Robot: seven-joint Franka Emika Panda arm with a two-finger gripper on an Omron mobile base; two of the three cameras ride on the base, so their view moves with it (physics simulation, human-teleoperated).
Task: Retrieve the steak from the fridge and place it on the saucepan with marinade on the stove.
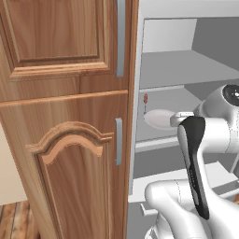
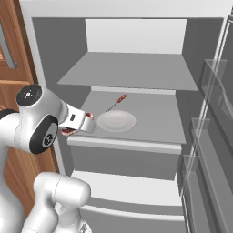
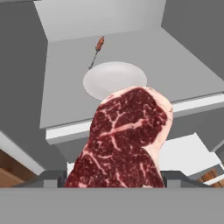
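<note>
Hand view puts the steak (image 3: pixel 124 140) directly ahead of the camera, rising from between the two fingers of the gripper (image 3: pixel 114 177), whose grey blocks sit against its lower flanks. You have the jaws set fairly wide and closed on the meat's lower part; it is held, and it hangs clear of the shelf behind it. Right base view agrees: a sliver of red steak (image 2: pixel 68 132) shows under the wrist at the left front corner of the middle shelf of the fridge (image 2: pixel 136 68), door standing open.

On that shelf the white plate (image 3: pixel 114 78) lies near the middle, and the red-tipped stick (image 3: pixel 97 50) lies behind it toward the back wall. Neither touches the steak. Left base view shows the plate (image 1: pixel 158 117) beyond the wooden cabinet (image 1: pixel 65 116).

Handling, by judgement: the slab looks soft and limp, light, likely slick on the surface. Held by one end, the free part may sag or swing, and a fast turn could let it slide out of the pads. Your hold would be safer nearer the thick middle than at a thin edge. Keep pressure steady. Carry it slowly, low over the saucepan, before letting go.

Saucepan and stove lie outside these pictures; you must drive the base to reach them.
</note>
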